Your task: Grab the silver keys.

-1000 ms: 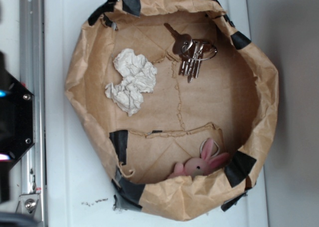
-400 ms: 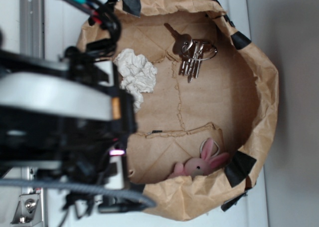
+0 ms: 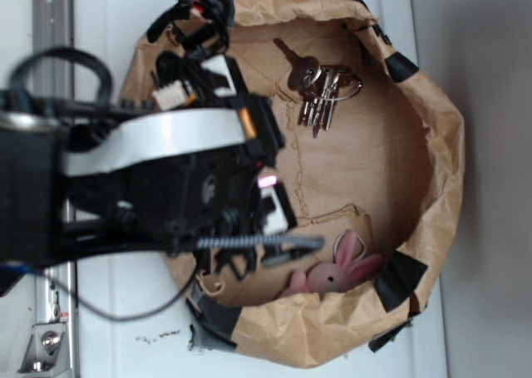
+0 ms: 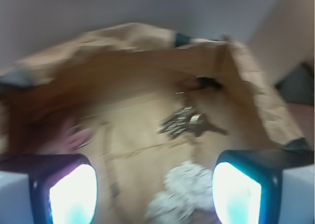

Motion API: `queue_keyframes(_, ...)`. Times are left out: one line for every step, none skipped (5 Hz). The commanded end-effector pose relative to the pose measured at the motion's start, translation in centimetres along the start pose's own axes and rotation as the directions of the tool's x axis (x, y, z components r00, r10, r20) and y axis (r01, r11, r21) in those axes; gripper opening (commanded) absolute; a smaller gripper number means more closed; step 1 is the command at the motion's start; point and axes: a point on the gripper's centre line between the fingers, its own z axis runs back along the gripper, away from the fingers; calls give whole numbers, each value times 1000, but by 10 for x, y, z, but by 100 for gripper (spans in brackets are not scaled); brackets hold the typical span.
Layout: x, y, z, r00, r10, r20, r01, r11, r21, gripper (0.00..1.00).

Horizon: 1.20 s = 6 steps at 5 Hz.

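Several shiny silver metal keys (image 3: 320, 87) on a round metal ring lie fanned on the creased floor of a wide, round container of crumpled brown paper (image 3: 440, 158), its rolled rim patched with strips of black tape. In the exterior view the bunch sits at the top of the paper floor, just inside the rim, one larger round-headed key pointing away from the rest. A small pink plush bunny (image 3: 337, 272) rests against the near wall. The black and white robot arm (image 3: 166, 179), trailing dark cables, covers the left part of the container; the gripper (image 4: 155, 189) itself is hidden under it there. The container stands on a smooth white desk (image 3: 108, 311).

The wrist view is blurred. It shows the keys (image 4: 184, 121) ahead near the middle, well apart from the gripper, and a crumpled white paper ball (image 4: 184, 187) lying between the two glowing white fingertips (image 4: 71, 194). The jaws stand wide apart and hold nothing.
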Motion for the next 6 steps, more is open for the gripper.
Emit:
queue_keyframes(9,1,6,998,26,56,-28,999,32,100)
queue_keyframes(9,1,6,998,26,56,-28,999,32,100)
queue_keyframes(9,1,6,998,26,56,-28,999,32,100)
queue_keyframes(9,1,6,998,26,56,-28,999,32,100)
queue_keyframes(9,1,6,998,26,56,-28,999,32,100)
queue_keyframes(13,-4,-11,995,-77,65,79,997,-22,100)
